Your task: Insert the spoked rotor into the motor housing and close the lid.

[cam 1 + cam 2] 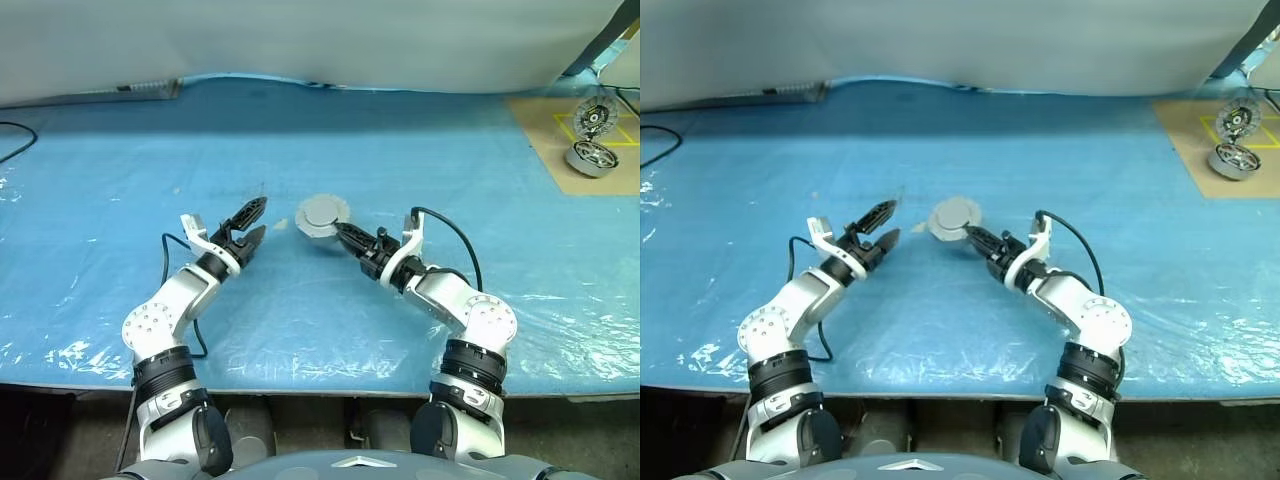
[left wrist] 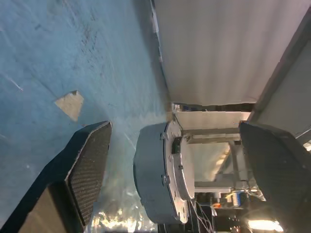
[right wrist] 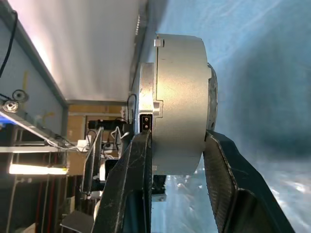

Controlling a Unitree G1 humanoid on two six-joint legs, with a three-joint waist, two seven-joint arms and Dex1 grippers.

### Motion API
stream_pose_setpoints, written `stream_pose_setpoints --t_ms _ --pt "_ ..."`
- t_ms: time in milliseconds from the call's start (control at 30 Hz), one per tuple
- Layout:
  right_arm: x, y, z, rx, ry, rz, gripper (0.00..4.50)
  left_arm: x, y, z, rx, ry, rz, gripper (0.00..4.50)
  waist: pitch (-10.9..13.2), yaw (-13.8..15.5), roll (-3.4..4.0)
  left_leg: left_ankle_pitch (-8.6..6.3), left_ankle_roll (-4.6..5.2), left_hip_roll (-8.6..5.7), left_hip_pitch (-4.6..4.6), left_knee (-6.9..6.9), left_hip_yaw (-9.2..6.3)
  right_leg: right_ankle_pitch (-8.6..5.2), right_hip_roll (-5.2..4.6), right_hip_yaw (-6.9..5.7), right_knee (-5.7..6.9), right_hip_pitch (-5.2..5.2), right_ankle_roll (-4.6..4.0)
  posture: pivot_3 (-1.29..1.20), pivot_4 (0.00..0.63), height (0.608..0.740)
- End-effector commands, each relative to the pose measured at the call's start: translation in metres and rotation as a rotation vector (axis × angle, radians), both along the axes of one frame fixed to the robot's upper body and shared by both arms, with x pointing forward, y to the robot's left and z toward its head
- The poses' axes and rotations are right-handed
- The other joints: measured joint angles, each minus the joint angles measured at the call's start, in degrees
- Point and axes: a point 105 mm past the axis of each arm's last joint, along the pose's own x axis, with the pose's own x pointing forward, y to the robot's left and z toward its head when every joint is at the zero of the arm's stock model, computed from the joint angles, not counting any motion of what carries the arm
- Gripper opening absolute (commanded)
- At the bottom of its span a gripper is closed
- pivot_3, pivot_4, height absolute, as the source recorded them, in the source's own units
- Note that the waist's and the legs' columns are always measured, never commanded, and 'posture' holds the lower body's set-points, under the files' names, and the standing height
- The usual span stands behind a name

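Since it is solid metal, weight: the short round silver-grey metal motor housing looks heavy, rigid and smooth.
Head views: right hand clamps the housing; left hand spread, empty, just beside it.
Left wrist: housing between open fingers, untouched.
Right wrist: fingers pinch its flat faces; hold there.
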Motion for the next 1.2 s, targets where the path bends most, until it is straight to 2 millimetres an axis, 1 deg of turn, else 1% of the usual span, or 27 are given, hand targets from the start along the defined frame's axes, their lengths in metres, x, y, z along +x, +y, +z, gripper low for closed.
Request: stream_pose_setpoints --t_ms 33,200,367,467,600,700,800,900,933,967,1133,1200 --pt "-0.003 0.018 0.033 0.088 -0.105 0.06 1.11 -0.003 -0.009 0.009 -0.047 -0.025 -0.039 4.5 0.0 0.0 0.0 0.0 0.0 0.01 -0.02 0.0 -0.01 0.0 0.0 0.0 0.0 -0.01 0.0 0.0 0.15 0.74" --pt "-0.004 0.03 0.045 0.108 -0.125 0.091 1.11 -0.001 -0.021 0.013 -0.073 -0.026 -0.069 4.5 0.0 0.0 -0.01 0.0 0.0 0.01 -0.22 0.03 -0.02 0.0 0.0 -0.03 0.01 -0.01 0.04 0.0 0.15 0.74" --pt "-0.007 0.039 0.054 0.121 -0.141 0.123 1.11 -0.001 -0.03 0.011 -0.083 -0.012 -0.091 4.5 0.0 0.0 -0.01 0.0 0.0 0.01 -0.24 0.04 -0.04 0.0 0.0 -0.04 0.01 -0.01 0.07 0.0 0.15 0.74" --pt "-0.009 0.041 0.055 0.122 -0.141 0.139 1.11 -0.002 -0.032 0.012 -0.1 -0.022 -0.1 4.5 0.0 0.0 -0.01 0.0 0.0 0.01 -0.26 0.06 -0.05 0.0 0.0 -0.05 0.01 -0.01 0.08 0.0 0.15 0.74" --pt "-0.013 0.045 0.052 0.113 -0.126 0.16 1.11 -0.002 -0.036 0.021 -0.137 -0.065 -0.123 4.5 0.0 0.0 -0.02 0.0 -0.01 0.01 -0.31 0.11 -0.07 0.01 -0.01 -0.07 0.01 -0.01 0.1 0.0 0.15 0.74" --pt "-0.013 0.044 0.05 0.109 -0.118 0.164 1.11 -0.003 -0.036 0.022 -0.149 -0.073 -0.134 4.5 0.0 0.0 -0.02 0.0 -0.01 0.01 -0.34 0.17 -0.09 0.03 -0.01 -0.08 0.03 -0.01 0.12 0.0 0.15 0.74" --pt "-0.014 0.044 0.049 0.108 -0.112 0.166 1.11 -0.003 -0.037 0.019 -0.155 -0.053 -0.146 3.95 0.0 0.0 -0.02 0.0 -0.01 0.01 -0.36 0.22 -0.1 0.04 -0.01 -0.07 0.05 -0.01 0.14 0.0 0.15 0.74" --pt "-0.014 0.043 0.047 0.089 -0.108 0.166 1.11 -0.003 -0.034 0.017 -0.162 -0.051 -0.147 2.91 0.0 0.0 -0.02 0.0 -0.01 0.01 -0.4 0.3 -0.12 0.05 -0.01 -0.08 0.09 -0.01 0.16 0.0 0.15 0.74" --pt "-0.012 0.042 0.045 0.057 -0.115 0.152 1.11 -0.003 -0.033 0.018 -0.165 -0.052 -0.145 2.59 0.0 0.0 -0.02 0.0 -0.01 0.01 -0.4 0.32 -0.12 0.05 -0.02 -0.08 0.09 -0.01 0.17 0.0 0.15 0.74" --pt "-0.011 0.04 0.044 0.029 -0.125 0.142 1.11 -0.003 -0.033 0.018 -0.167 -0.053 -0.144 2.38 0.0 0.0 -0.03 0.0 -0.01 0.01 -0.42 0.34 -0.12 0.06 -0.02 -0.08 0.1 -0.02 0.17 0.0 0.15 0.74" --pt "-0.011 0.036 0.04 -0.031 -0.161 0.13 1.11 -0.001 -0.031 0.019 -0.163 -0.057 -0.134 2.38 0.0 0.2 -0.03 0.0 -0.01 0.02 -0.5 0.51 -0.16 0.09 -0.03 -0.11 0.14 -0.02 0.22 0.0 0.15 0.74" --pt "-0.009 0.028 0.037 -0.086 -0.19 0.1 1.87 0.003 -0.028 0.02 -0.151 -0.059 -0.114 2.38 0.0 0.3 -0.03 0.0 -0.01 0.02 -0.55 0.6 -0.18 0.11 -0.04 -0.12 0.14 -0.02 0.25 0.0 0.15 0.74"
